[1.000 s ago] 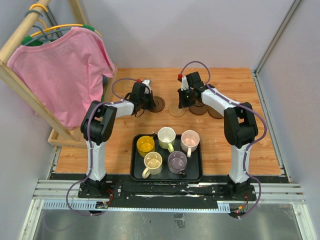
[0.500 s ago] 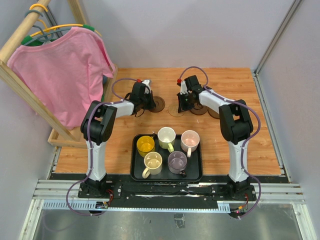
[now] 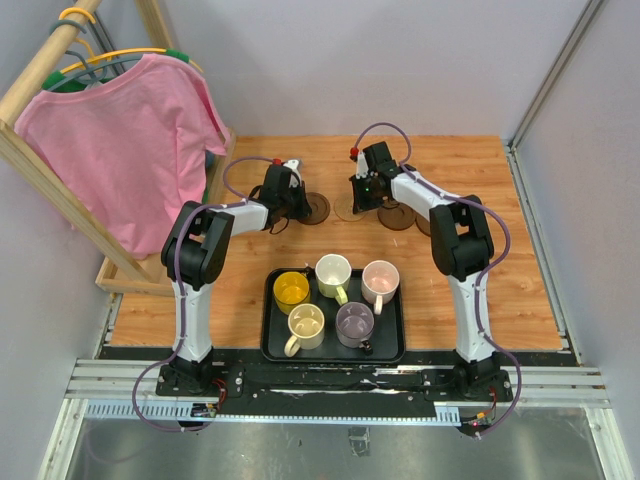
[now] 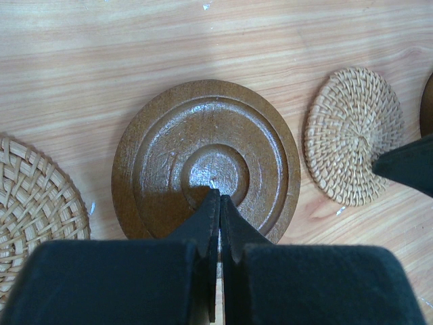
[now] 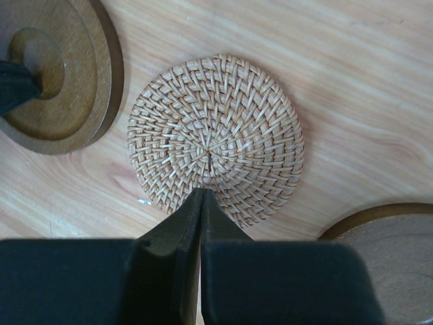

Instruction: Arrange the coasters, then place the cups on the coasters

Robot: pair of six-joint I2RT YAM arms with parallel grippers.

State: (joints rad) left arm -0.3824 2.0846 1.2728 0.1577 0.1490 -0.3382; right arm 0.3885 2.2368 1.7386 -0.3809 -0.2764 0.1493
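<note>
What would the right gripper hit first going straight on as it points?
Most likely the tan woven coaster: the right gripper, shut, points at its near edge; whether they touch is unclear.

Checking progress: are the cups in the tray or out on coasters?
In: all five cups stand upright inside the black tray, none on the coasters.
</note>
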